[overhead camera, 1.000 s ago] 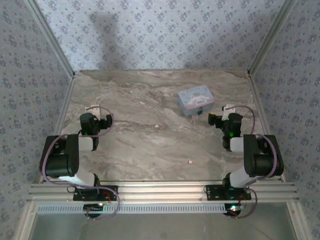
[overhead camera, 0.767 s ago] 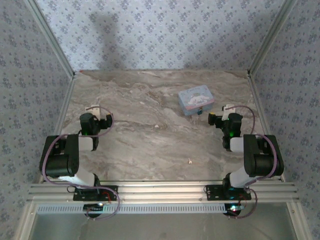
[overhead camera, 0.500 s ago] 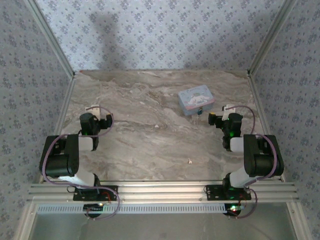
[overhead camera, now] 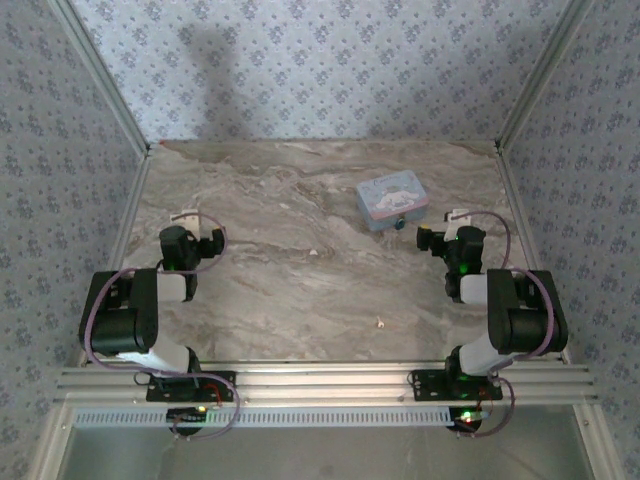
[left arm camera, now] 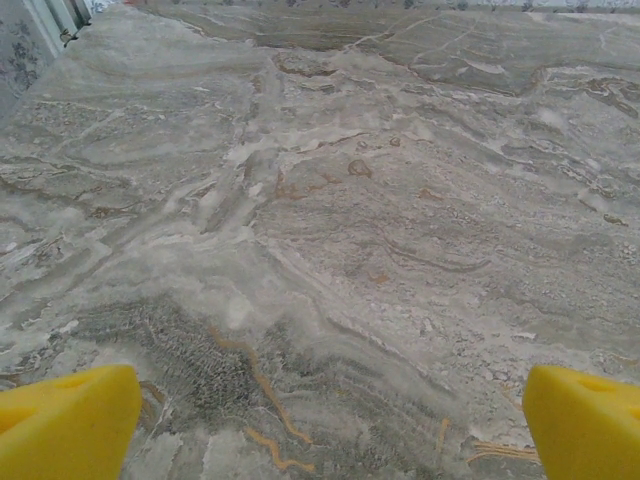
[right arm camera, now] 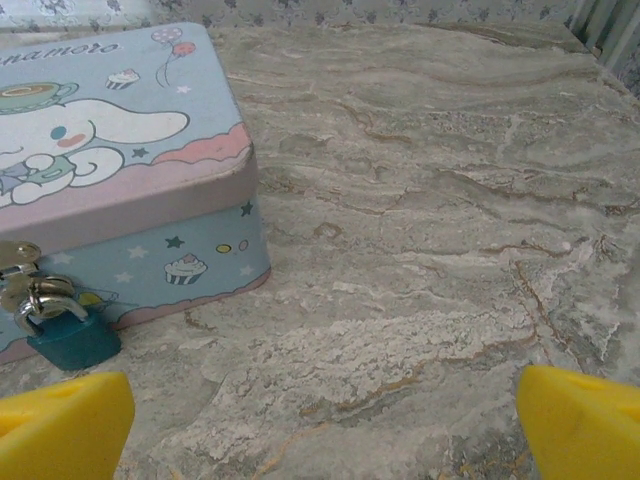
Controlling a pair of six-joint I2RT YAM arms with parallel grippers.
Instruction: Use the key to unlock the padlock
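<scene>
Worktop [overhead camera: 260, 270] of grey-brown veined marble, seen from overhead, carries a light-blue rectangular cartoon-printed tin [overhead camera: 392, 198] at 1 o'clock from its centre. Small teal-blue block padlock with thin metal shackle [overhead camera: 398, 226] hangs at the tin's 6 o'clock face. Tiny pale silvery metal key [overhead camera: 380, 322], a mere speck, lies flat at 5 o'clock from centre, well apart from the padlock. Left pincer [overhead camera: 190, 232] sits at 9 o'clock, well apart from both. Right pincer [overhead camera: 446, 238] sits near the padlock, at its 4 o'clock.

Left wrist view: bare worktop ahead. Left pincer's jaws stand wide apart, holding nothing.

Right wrist view: padlock at 8 o'clock, shackle through the tin's metal hasp [right arm camera: 20, 265], body touching the worktop. Right pincer's jaws stand wide apart, empty.

Assessment: key judged light, stiff, thin and liable to skate on smooth stone. It is best pinched across its bow, blade left free. Padlock judged rigid but free to swing on the hasp, so brace its body by the side faces. Keyhole not visible. Tin looks light and may slide if pushed.
</scene>
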